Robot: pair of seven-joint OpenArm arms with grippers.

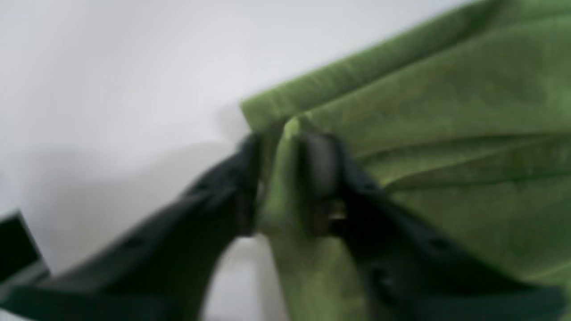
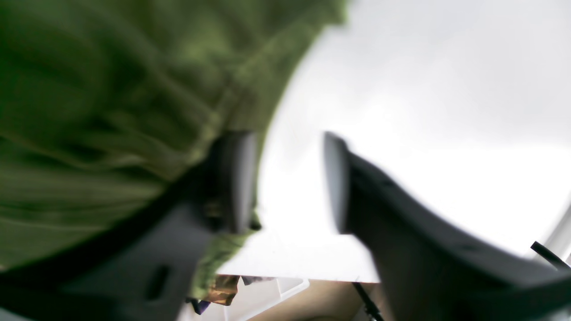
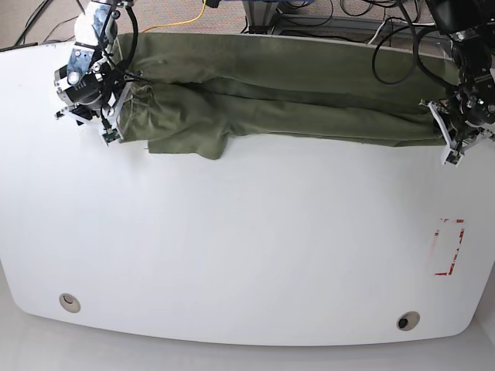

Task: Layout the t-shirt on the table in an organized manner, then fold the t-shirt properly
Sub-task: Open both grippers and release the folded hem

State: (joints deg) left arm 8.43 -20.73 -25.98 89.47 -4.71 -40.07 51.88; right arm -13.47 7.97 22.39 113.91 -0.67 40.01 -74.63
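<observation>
While you watch base view: shirt (image 3: 294,104) lies stretched along far edge of table (image 3: 247,255), bunched fold near its left end. Left gripper (image 1: 279,178) at shirt's corner, fingers slightly apart, cloth ridge between them; whether gripped, you cannot tell. Right gripper (image 2: 290,183) parted, nothing between fingers, shirt edge against one finger (image 2: 236,178).

Your left pincer (image 1: 279,178) is close up and blurred, two dark fingers (image 1: 321,165) w/ a fold of the green t-shirt (image 1: 446,111) bunched up between them. Whether it's clamping the cloth or just around it, can't tell. Rest of the shirt spreads wrinkled to the right, hemmed edge running diagonally up. White table (image 1: 111,80) fills the left.
</observation>
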